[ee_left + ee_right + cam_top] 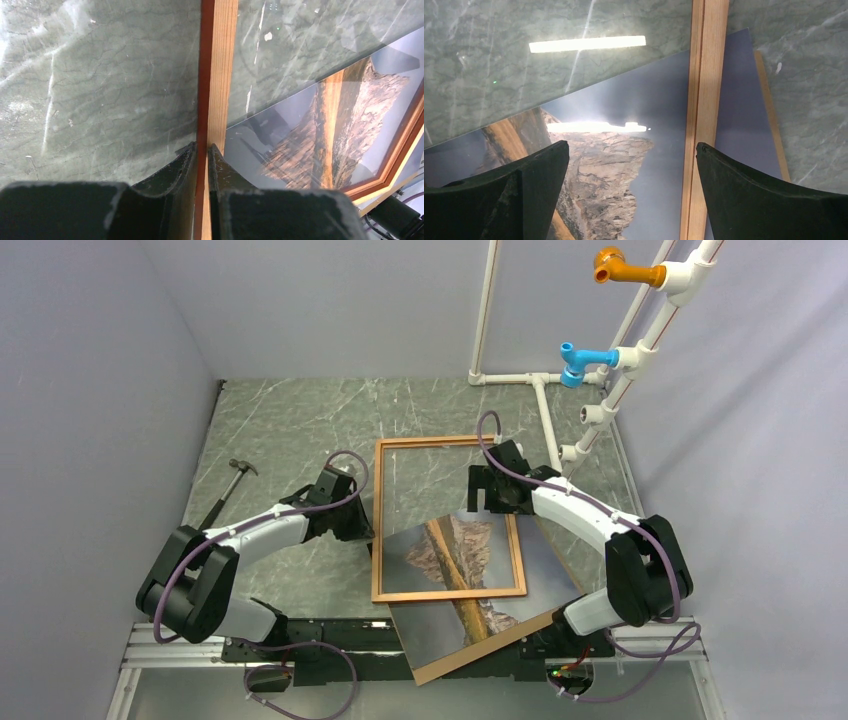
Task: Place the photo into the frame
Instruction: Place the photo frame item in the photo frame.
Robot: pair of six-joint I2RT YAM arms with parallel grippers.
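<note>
The frame of reddish-brown moulding lies flat mid-table, glass in it. The photo, mountain side up, lies skewed under the frame's near half, its near right corner sticking out. It rests on a brown backing board. My left gripper is shut on the frame's left rail, one finger on each side. My right gripper is open, hovering over the frame's right rail and the photo, its jaws wide apart and holding nothing.
A hammer lies on the marble table at the left. A white pipe rack with a blue fitting and an orange fitting stands at the back right. Grey walls close in on both sides.
</note>
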